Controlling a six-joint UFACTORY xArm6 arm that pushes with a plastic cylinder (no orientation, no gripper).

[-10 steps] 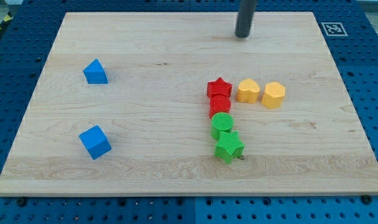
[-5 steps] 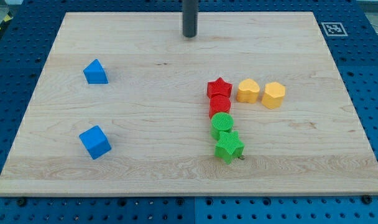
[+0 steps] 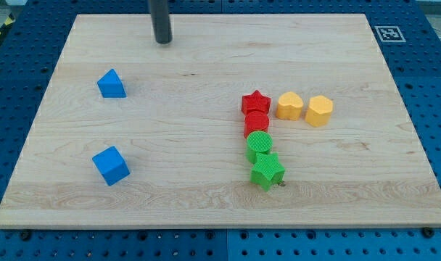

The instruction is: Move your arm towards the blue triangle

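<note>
The blue triangle (image 3: 111, 84) lies on the wooden board (image 3: 206, 196) at the view's upper left. My tip (image 3: 162, 41) touches the board near the view's top edge, to the upper right of the blue triangle and well apart from it. The rod comes down from the view's top.
A blue cube (image 3: 110, 165) lies at the lower left. A red star (image 3: 256, 102), a red block (image 3: 256, 122), a green round block (image 3: 259, 144) and a green star (image 3: 267, 172) form a touching column right of centre. Two yellow blocks (image 3: 289, 106) (image 3: 319, 110) lie to its right.
My tip has slid left along the top of the board, from above the red star to nearer the blue triangle. No block has moved.
</note>
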